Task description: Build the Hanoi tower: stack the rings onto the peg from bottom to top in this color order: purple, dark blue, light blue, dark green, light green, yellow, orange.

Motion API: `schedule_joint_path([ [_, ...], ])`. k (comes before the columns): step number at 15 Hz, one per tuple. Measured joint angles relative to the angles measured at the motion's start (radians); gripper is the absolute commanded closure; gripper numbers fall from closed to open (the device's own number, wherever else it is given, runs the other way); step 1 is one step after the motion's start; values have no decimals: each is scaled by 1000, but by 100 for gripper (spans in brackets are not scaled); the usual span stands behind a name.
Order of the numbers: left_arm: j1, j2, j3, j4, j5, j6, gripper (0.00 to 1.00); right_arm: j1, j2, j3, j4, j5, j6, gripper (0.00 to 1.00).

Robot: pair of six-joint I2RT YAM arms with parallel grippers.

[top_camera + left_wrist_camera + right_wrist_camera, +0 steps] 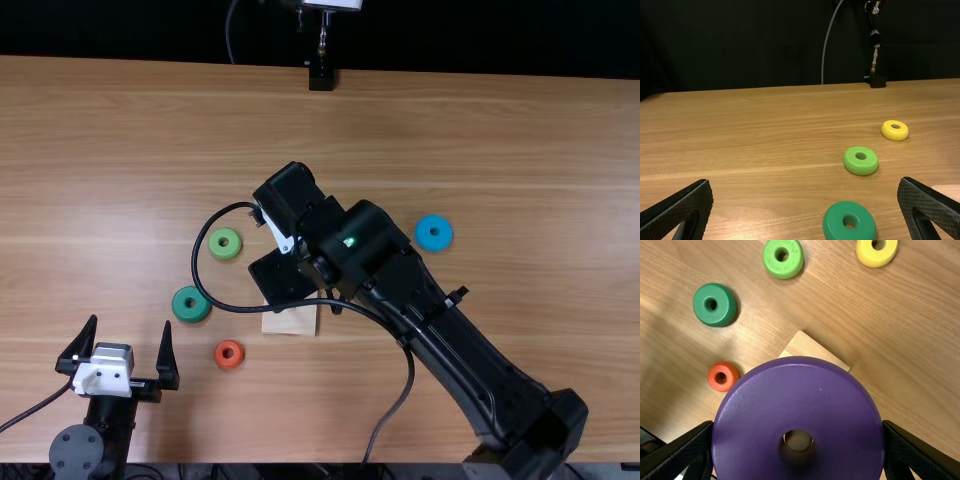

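Hanoi tower base [809, 347]: purple ring [760, 415] clamped in right end effector [798, 427]; left end effector [130, 324], fingers apart. Centre ring above base, lower level, release once seated.

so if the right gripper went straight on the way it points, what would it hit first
Likely the pale wooden base, or whatever stands on it, with the purple ring that the right gripper holds touching first; the gap between them is hard to judge.
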Motion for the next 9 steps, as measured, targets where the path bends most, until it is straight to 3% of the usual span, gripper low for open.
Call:
schedule_joint_path([
  [1, 0, 0, 0, 0, 0, 0, 0, 0, 1, 0, 0, 0, 0, 80],
  [2, 0, 0, 0, 0, 0, 0, 0, 0, 1, 0, -2, 0, 0, 55],
  [3, 0, 0, 0, 0, 0, 0, 0, 0, 1, 0, -1, 0, 0, 15],
  [4, 0, 0, 0, 0, 0, 0, 0, 0, 1, 0, -4, 0, 0, 0],
  [9, 0, 0, 0, 0, 0, 0, 0, 0, 1, 0, -2, 0, 0, 0],
])
